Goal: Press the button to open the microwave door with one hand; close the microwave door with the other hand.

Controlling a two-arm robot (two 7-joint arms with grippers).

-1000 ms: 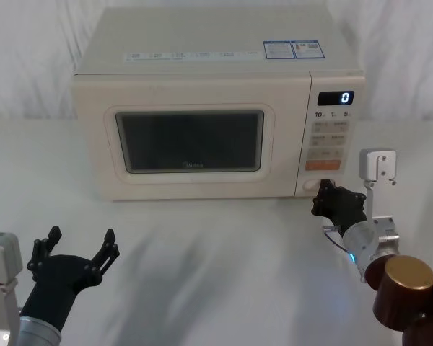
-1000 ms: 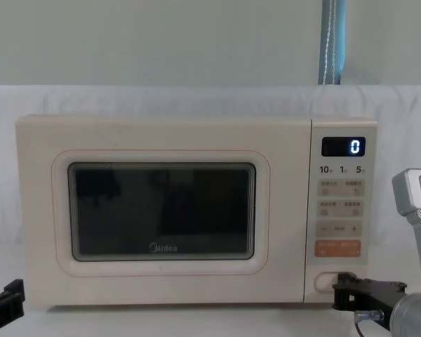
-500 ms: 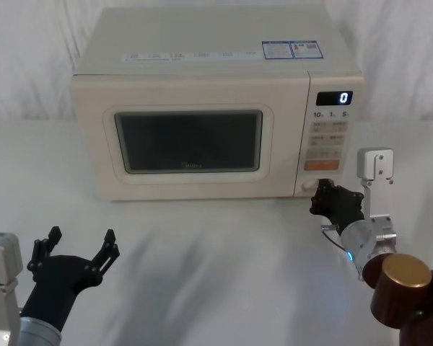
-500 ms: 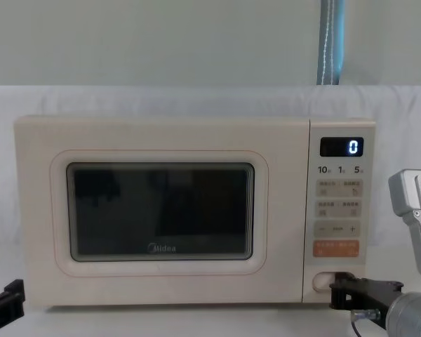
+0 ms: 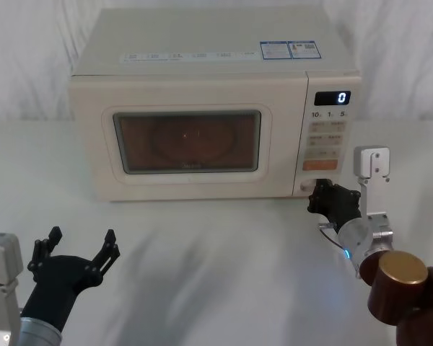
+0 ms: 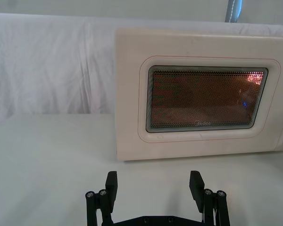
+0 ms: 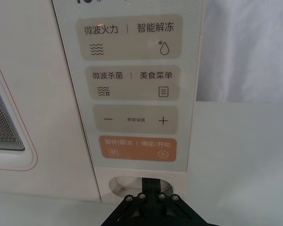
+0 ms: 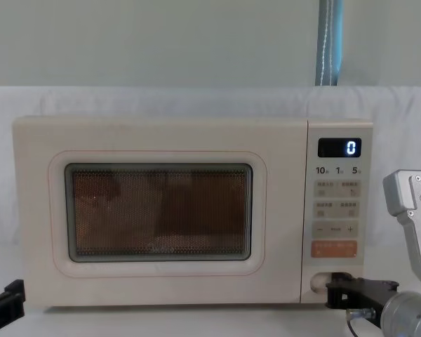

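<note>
The left tool (image 5: 72, 261) hovers low over the white tabletop (image 5: 216, 259), well in front of the microwave's left corner, its black prongs spread wide and holding nothing; in the left wrist view the two prong tips (image 6: 112, 181) stand far apart, facing the oven.

Behind it, the microwave (image 5: 202, 43) sits toward the back of the tabletop. Its door (image 5: 86, 144) fills most of the front, and the window (image 5: 187, 141) glows a dull orange, with a round plate faintly visible inside. From the chest view the door (image 8: 35, 210) looks flush or nearly flush with the body; whether it has sprung ajar cannot be told.

To the right is the narrow control panel (image 8: 337, 210), its display (image 8: 339, 147) reading 0, with beige keys below and an orange key (image 7: 137, 148) under them.

At the panel's foot lies the button (image 7: 124, 184), in its recess. The right tool (image 7: 151, 188) has its prongs drawn together into one narrow tip, set on the button's right part, gripping nothing. In the head view the right tool (image 5: 319, 200) meets the panel's lower corner.
</note>
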